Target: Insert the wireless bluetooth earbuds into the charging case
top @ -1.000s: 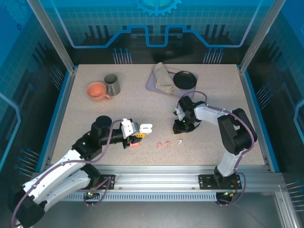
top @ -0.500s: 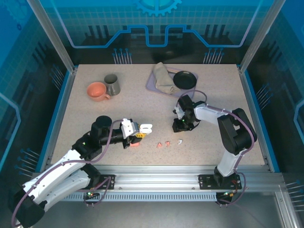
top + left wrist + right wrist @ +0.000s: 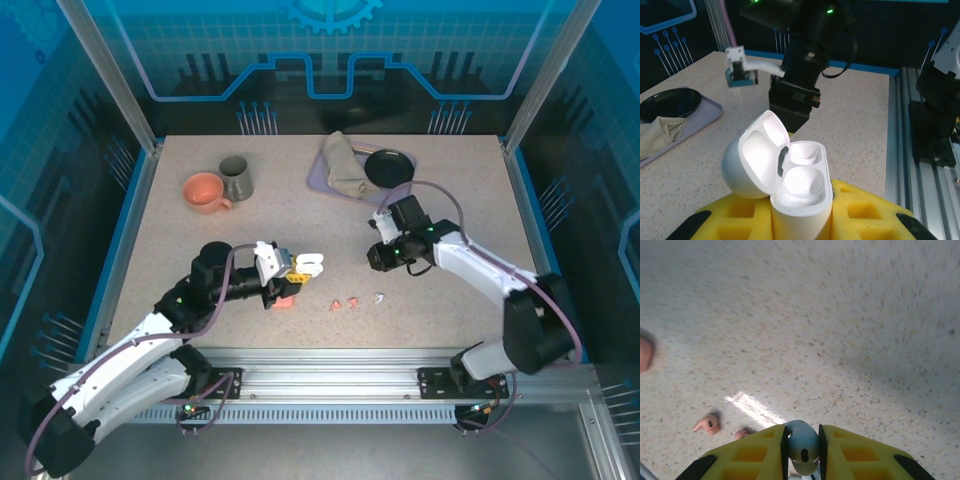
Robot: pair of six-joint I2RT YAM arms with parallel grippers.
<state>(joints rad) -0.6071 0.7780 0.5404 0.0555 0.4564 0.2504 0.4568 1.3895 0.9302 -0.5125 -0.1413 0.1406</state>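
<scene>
- Left wrist: left gripper (image 3: pixel 800 216) clamped on the open white charging case (image 3: pixel 801 172).
- Right wrist: right gripper (image 3: pixel 802 436) pinches what looks like a white earbud (image 3: pixel 802 445); two pink earbuds (image 3: pixel 707 425) lie at nine o'clock.

Robot lab cell: aluminium frame (image 3: pixel 110 75), blue printed panels (image 3: pixel 330 40), speckled table (image 3: pixel 450 180).
</scene>
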